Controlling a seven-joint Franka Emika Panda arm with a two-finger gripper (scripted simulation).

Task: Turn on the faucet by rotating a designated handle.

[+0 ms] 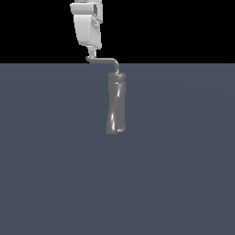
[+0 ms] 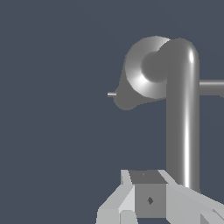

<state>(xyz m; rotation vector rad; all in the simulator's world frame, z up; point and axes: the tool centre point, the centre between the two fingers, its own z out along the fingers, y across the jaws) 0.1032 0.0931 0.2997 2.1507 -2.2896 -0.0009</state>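
Note:
The faucet [image 1: 116, 103] is a tall, slightly twisted grey column standing on the flat floor in the middle of the exterior view. From its top the handle [image 1: 104, 59], a thin bent rod, runs toward the exterior view's left. My white gripper [image 1: 92, 54] hangs straight above the rod's free tip, touching or almost touching it. The wrist view looks down on the faucet's rounded top [image 2: 142, 74] and along the handle [image 2: 183, 131]. There the gripper [image 2: 148, 192] sits beside the rod, its fingers together with nothing between them.
A flat dark grey-blue floor [image 1: 55, 174] spreads all around the faucet. A thin spout stub [image 2: 112, 94] pokes out from the faucet's lower body in the wrist view.

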